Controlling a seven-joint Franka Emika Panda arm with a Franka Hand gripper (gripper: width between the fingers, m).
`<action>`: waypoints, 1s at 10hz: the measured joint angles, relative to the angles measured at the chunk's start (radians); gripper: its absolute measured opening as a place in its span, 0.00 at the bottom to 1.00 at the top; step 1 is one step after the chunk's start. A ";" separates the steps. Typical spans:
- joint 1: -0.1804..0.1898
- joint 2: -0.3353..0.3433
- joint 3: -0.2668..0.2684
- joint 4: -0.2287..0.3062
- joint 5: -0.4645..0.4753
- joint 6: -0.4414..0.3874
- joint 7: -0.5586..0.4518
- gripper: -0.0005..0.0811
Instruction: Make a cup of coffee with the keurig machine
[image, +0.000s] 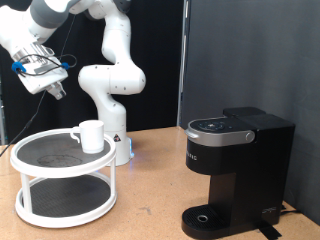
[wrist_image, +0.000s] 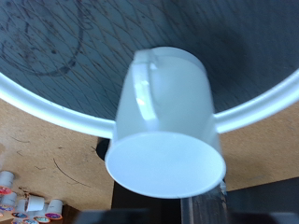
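Hovering high at the exterior view's left, the gripper (image: 52, 88) sits above the cup (image: 91, 135) on the stand's (image: 30, 160) rim; its opening can't be told. Judgement: not squarely over the cup; the machine (image: 235, 170) stands well right.

Setting: a robotics lab bench, not a kitchen. My white jointed arm base (image: 112, 85) is bolted onto a bare light-brown wooden tabletop (image: 150, 190). Black curtain backdrop (image: 230, 50) behind. A white two-tier round rack with dark mesh shelves (image: 62, 178) and a boxy matte-black coffee maker (image: 235, 170) stand as test props.
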 joint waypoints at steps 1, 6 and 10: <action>0.008 0.013 0.000 -0.013 0.009 0.033 -0.007 0.14; 0.054 0.072 0.000 -0.062 0.042 0.145 -0.056 0.76; 0.082 0.118 0.000 -0.094 0.048 0.222 -0.081 0.90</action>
